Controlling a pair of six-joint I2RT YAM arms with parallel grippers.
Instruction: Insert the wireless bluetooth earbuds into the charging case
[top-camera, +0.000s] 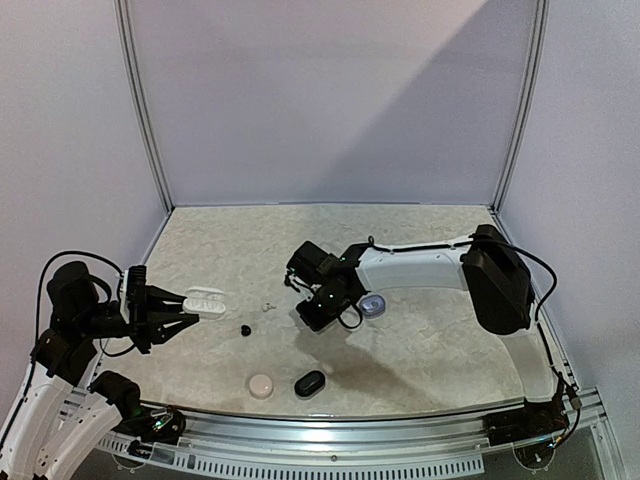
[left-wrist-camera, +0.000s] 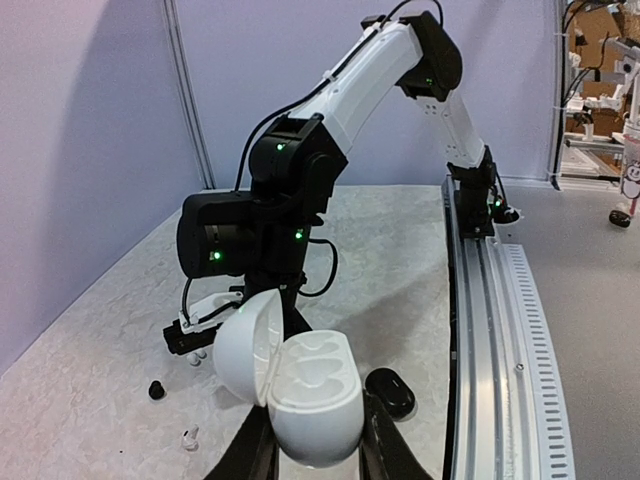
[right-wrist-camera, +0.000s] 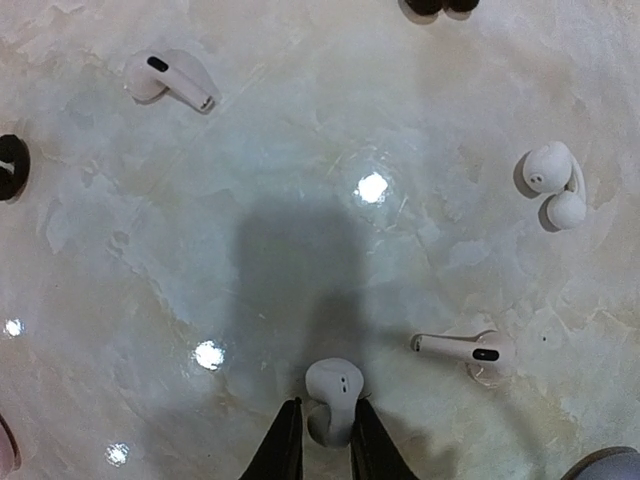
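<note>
While my left gripper (top-camera: 183, 312) is clamped narrow on the white charging case (left-wrist-camera: 310, 390), that case sits between its two fingers (left-wrist-camera: 252, 452), lid swung open to the left and both wells showing. Beyond those fingertips and a little to their left, a black earbud (top-camera: 245, 330) and a small white earbud (top-camera: 267, 307) lie on the table (top-camera: 420, 350), near each other but apart. Off to that gripper's right rest a round pale case (top-camera: 261, 385) and a black case (top-camera: 310, 383).

My right gripper (right-wrist-camera: 325, 408) points down at the table, fingers set narrow, with a plain white earbud (right-wrist-camera: 335, 382) between the tips. I cannot tell whether they press it or only flank it. Well ahead of the tips and to their left lies a stemmed earbud (right-wrist-camera: 170, 78). A second stemmed earbud (right-wrist-camera: 465, 347) lies near the tips on their right, and a two-lobed white earbud (right-wrist-camera: 555, 185) sits farther out on that side. A grey case (top-camera: 372, 305) lies just beside this gripper, to its right.
</note>
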